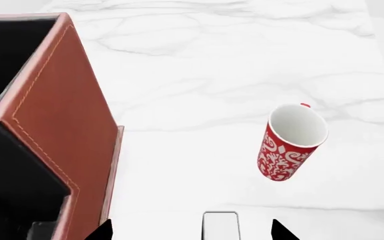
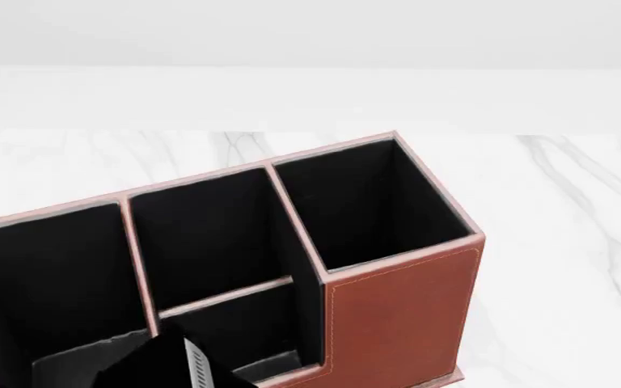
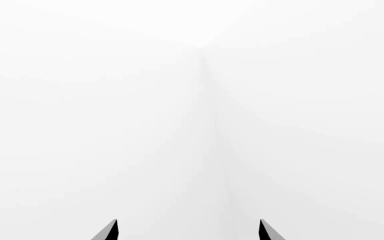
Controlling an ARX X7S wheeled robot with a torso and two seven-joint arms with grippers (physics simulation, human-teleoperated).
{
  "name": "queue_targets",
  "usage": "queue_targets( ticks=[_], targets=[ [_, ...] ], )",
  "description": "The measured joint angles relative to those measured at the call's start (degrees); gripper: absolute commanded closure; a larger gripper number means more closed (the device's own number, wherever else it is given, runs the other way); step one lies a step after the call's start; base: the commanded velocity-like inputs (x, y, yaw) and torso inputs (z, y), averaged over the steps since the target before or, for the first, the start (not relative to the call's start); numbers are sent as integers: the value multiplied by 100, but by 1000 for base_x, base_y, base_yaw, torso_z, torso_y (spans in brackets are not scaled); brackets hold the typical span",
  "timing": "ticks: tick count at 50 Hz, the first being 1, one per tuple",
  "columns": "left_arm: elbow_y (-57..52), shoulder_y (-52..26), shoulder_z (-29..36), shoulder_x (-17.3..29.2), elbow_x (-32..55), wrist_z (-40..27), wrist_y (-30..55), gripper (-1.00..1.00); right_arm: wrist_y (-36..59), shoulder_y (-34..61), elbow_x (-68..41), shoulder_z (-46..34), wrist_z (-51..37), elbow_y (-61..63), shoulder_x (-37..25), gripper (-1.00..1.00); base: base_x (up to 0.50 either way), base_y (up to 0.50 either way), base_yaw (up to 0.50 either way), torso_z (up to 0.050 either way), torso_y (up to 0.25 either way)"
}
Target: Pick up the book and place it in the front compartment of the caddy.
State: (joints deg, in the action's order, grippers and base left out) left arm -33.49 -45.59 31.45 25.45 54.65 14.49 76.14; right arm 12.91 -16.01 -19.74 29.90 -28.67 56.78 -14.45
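Caddy (image 2: 397,315) fills most of my head view: reddish-brown leather-look organiser with pale stitched rims and black lining, sitting on a white marble tabletop (image 2: 569,242). I count 4 sections: 2 tall end ones and 2 middle ones split by a low cross divider (image 2: 224,297). The front compartment (image 2: 248,335) is the middle section on the near side of that divider.

A dark shape with a white stripe, part of my left arm, is at the near edge of the caddy, roughly at the front compartment; it is cut off by the frame, so I can't tell whether it is inside or just above. In the left wrist view a thin white piece, which I take for the book, sits between the 2 black fingertips of the left gripper (image 1: 192,231), beside the caddy's outer wall (image 1: 65,130). The tips look spread wide on either side of it; I can't tell if they are pinching it.

A red mug (image 1: 291,142) with white pattern stands on the marble well apart from the caddy, white inside showing.

Right gripper (image 3: 188,231) shows only 2 black fingertips, spread apart, nothing between them, facing blank white background.
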Motion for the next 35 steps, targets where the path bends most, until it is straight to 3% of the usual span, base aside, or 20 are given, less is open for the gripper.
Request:
queue_targets(
  ticks=[35],
  targets=[
    [534, 377, 1211, 212, -1049, 362, -1013, -100, -31, -88, -82, -45, -173, 41, -154, -100, 0, 0, 0, 0, 0]
  ],
)
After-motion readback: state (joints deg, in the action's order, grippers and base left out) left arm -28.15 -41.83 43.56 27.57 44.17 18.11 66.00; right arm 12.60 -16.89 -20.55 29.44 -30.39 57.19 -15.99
